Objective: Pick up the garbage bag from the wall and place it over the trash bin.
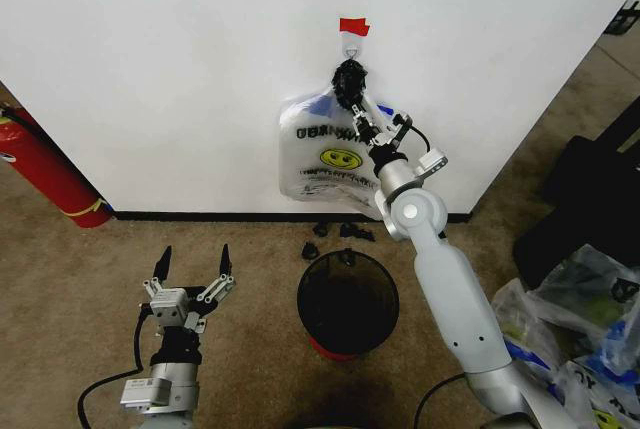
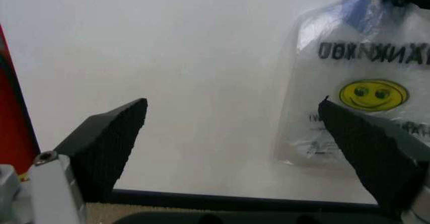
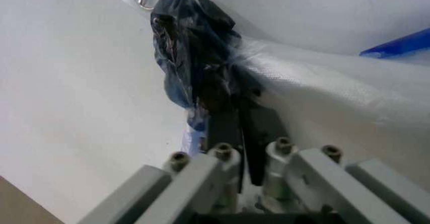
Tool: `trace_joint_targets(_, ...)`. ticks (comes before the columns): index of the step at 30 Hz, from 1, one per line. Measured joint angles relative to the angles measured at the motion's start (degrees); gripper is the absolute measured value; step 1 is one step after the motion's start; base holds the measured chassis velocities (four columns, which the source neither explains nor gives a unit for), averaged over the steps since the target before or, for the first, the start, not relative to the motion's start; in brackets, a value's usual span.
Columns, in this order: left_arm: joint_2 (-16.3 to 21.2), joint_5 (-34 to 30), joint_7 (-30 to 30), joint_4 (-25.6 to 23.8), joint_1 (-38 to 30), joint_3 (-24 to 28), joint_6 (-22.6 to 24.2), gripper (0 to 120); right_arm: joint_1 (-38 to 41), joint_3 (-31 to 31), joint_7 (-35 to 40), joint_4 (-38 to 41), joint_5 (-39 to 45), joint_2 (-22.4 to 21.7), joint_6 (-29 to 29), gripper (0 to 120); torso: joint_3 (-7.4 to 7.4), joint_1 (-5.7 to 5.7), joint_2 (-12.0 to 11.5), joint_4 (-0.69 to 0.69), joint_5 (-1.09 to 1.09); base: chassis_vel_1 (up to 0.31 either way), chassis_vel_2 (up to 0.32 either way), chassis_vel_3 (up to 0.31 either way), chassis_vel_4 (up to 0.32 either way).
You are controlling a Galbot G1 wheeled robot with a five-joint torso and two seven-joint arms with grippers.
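- The garbage bag (image 1: 325, 154) hangs on the wall (image 1: 180, 69) at upper centre of the head view, under red tape (image 1: 354, 25).
- The right gripper (image 1: 352, 89) has its jaws closed on the bag's bunched top.
- The left gripper (image 1: 192, 267), lower left, holds its jaws open and empty.
- The trash bin (image 1: 347, 302) stands on the floor below.

Wall (image 1: 180, 69): smooth, matt white surface, with a glossy black baseboard (image 1: 200, 216) along its foot. Garbage bag (image 1: 325, 154), centre of frame: thin, translucent, crinkled plastic film with a slight sheen, its top gathered into a dark, wrinkled knot. Trash bin (image 1: 347, 301), lower centre: black wire mesh, matt. Floor (image 1: 60, 309): short-pile, rough tan carpet. Right hand (image 1: 362, 114): brushed grey metal links with bare screw heads. Left hand (image 1: 190, 269): fingers (image 2: 108, 143) faced with matt black, finely ribbed rubber pads.
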Motion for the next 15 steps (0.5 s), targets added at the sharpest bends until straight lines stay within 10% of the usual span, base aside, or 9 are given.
trace_joint_targets(15,0.03,-0.16,-0.06,-0.25,-0.01,0.21,-0.3,100,-4.94,-0.08,0.79,5.29,-2.18,-2.13,-0.04,0,-0.01,0.0,0.0,0.0,-0.01,0.0,0.0,0.0,0.0)
